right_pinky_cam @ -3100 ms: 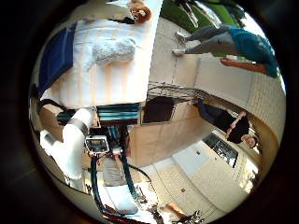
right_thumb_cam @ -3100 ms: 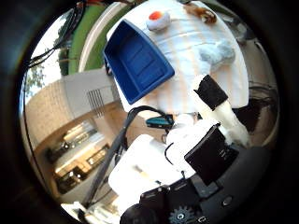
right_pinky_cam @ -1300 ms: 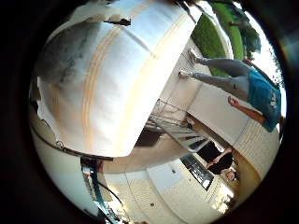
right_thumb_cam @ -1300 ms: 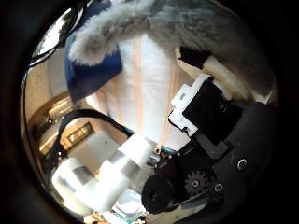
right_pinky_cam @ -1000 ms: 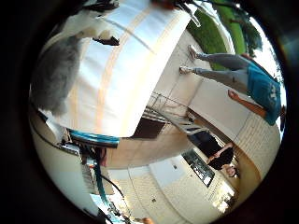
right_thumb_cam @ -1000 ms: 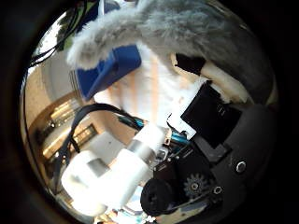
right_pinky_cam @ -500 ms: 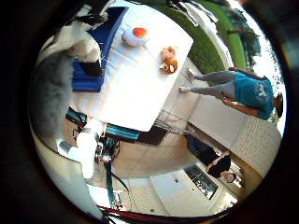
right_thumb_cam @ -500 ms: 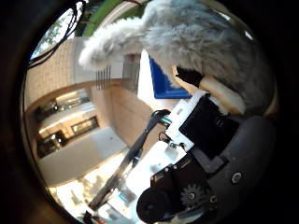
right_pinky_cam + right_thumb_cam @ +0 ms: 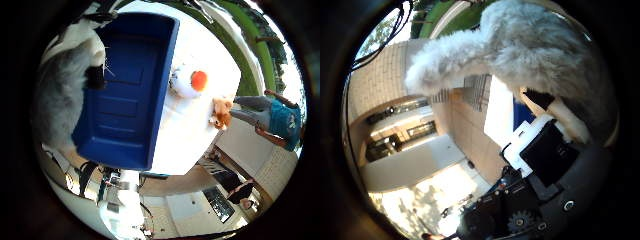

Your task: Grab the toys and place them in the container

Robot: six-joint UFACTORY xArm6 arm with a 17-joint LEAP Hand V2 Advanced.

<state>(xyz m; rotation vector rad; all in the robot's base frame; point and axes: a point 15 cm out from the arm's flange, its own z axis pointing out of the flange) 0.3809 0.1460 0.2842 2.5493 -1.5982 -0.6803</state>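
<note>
My hand [image 9: 545, 160] is shut on a grey furry plush toy [image 9: 520, 50], which fills much of the right thumb side palm view, close against the palm. The right little finger side palm view shows the same toy [image 9: 62, 92] hanging over one end of the open blue container [image 9: 135, 115], with a black fingertip [image 9: 96, 78] against it. The container stands on a white-covered table [image 9: 185, 145]. A white and orange toy [image 9: 188, 82] and a small brown toy [image 9: 220, 112] lie on the table beside the container.
The table's edge runs just past the brown toy, with pavement and grass [image 9: 255, 40] beyond it. A brick building [image 9: 390, 90] fills the background of the right thumb side palm view.
The hand closed on the grey plush toy, lifted it off the table and carried it over the blue container, which now fills much of the right little finger side palm view.
</note>
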